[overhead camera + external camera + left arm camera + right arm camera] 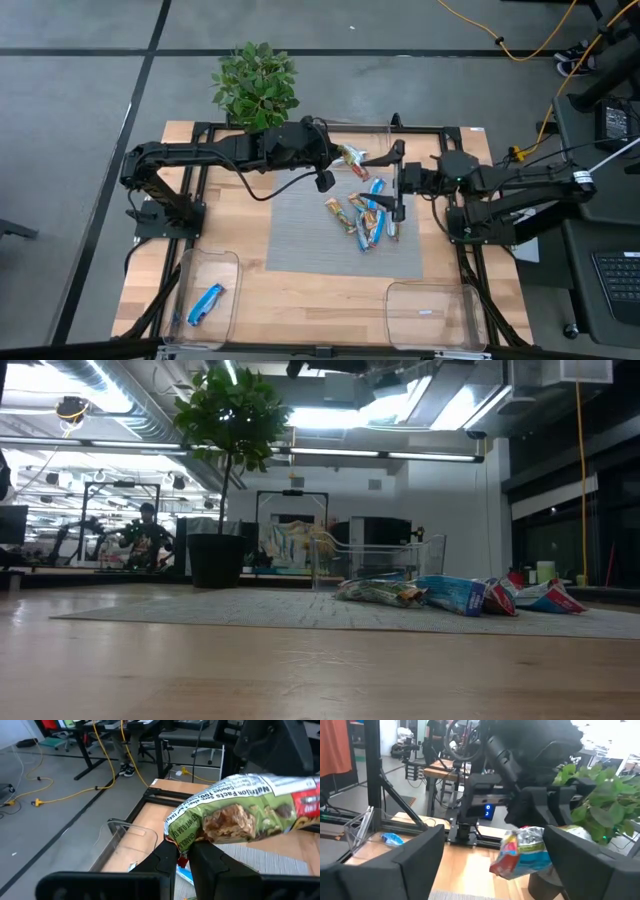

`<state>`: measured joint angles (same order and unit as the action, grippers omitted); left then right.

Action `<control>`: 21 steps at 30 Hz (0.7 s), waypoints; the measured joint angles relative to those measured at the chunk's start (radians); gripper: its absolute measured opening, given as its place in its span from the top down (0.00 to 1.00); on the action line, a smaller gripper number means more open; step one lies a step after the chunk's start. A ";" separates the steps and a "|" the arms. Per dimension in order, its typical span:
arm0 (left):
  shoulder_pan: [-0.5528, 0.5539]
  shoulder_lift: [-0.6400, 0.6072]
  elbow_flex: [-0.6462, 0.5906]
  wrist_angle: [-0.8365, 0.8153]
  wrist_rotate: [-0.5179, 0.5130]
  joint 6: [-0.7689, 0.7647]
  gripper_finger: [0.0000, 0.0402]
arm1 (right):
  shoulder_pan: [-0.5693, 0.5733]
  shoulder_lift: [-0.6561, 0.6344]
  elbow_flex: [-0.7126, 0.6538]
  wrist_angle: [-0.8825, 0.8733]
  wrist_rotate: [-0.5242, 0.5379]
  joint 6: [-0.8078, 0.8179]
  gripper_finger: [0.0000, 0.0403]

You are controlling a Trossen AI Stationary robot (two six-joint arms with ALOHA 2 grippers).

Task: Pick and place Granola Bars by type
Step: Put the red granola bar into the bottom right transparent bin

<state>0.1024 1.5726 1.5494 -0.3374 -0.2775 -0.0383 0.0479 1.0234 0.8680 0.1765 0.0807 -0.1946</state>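
My left gripper (337,158) (184,851) is high over the far part of the grey mat, shut on a green-and-red wrapped granola bar (352,157) (240,812). My right gripper (388,183) (492,847) faces it from the table's right with its fingers wide open. That bar (522,851) shows between and beyond those fingers, which touch nothing. Several more bars (365,215) (450,595), blue, silver and orange-red, lie in a loose pile on the mat. One blue bar (205,303) lies in the near left bin. My left gripper pinches the green-and-red bar by one end of its wrapper (181,840) between the two fingers. The bar is lifted clear of the table and sticks out roughly level beyond the fingertips toward the right arm.
A clear bin (205,295) sits at the near left and another (435,315) at the near right; a third clear bin (375,132) stands at the far edge. A potted plant (256,85) stands behind the left arm. The grey mat (310,235) has bare room on its left half.
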 joint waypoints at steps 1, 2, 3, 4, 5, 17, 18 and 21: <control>0.000 0.000 0.000 0.001 0.003 0.000 0.92 | 0.000 0.004 0.000 0.001 0.000 0.000 0.20; 0.000 0.000 0.000 0.002 0.005 0.000 0.92 | 0.000 0.006 0.001 0.001 0.000 0.000 0.23; 0.000 0.000 0.000 0.002 0.007 0.000 0.92 | 0.000 0.007 0.001 0.000 0.000 -0.001 0.26; 0.000 0.000 0.000 0.002 0.008 0.000 0.92 | 0.000 0.007 0.001 0.000 0.001 -0.001 0.29; -0.001 0.000 0.000 0.002 0.009 0.000 0.92 | 0.000 0.007 0.001 0.000 0.002 -0.001 0.33; -0.002 0.000 0.000 0.006 0.010 0.000 0.92 | -0.024 0.006 0.001 0.000 0.005 -0.011 0.79; -0.002 0.000 0.000 0.006 0.010 0.000 0.92 | -0.024 0.006 0.001 0.000 0.004 -0.013 0.83; -0.002 0.000 0.000 0.005 0.010 0.000 0.92 | -0.024 0.006 0.001 0.000 0.005 -0.020 0.94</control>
<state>0.1001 1.5726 1.5494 -0.3319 -0.2671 -0.0383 0.0242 1.0298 0.8688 0.1764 0.0853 -0.2142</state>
